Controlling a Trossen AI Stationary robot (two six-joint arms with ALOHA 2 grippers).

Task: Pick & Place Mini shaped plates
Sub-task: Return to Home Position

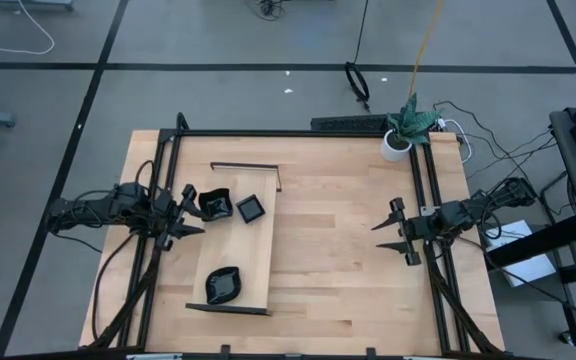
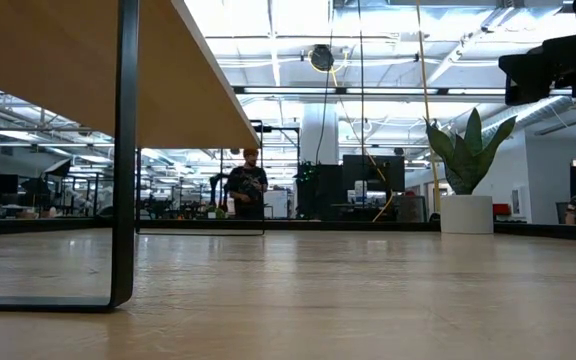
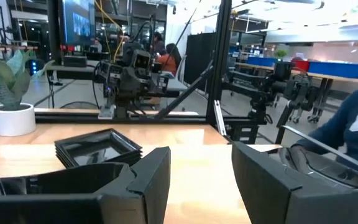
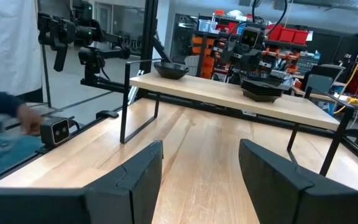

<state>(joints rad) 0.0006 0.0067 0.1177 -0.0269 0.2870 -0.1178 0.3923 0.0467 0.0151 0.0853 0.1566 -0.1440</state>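
Black glossy mini shaped plates sit in three stacks on the pale shelf board (image 1: 268, 250). A lobed stack (image 1: 214, 203) lies just ahead of the left gripper (image 1: 190, 211), very close to one of its fingers. A square stack (image 1: 251, 208) sits a little beyond that. A leaf-shaped stack (image 1: 224, 285) is off to the gripper's other side, near the far end of the board. The left gripper is partly open with nothing between its fingers.

The likeliest mishap is a clip on the way out. If the left gripper swings sideways instead of backing straight off, the near finger could catch the lobed stack. These plates look slick, so a nudge might slide one off its pile or toward the board's edge, which lies just under the fingers.

Behind the left gripper the table's dark frame rail leaves little room to retreat. Beyond the shelf, toward the right gripper (image 1: 386, 234), the table (image 1: 348, 280) is bare wood. That gripper is also about half open and empty, and it sits well apart from the shelf.
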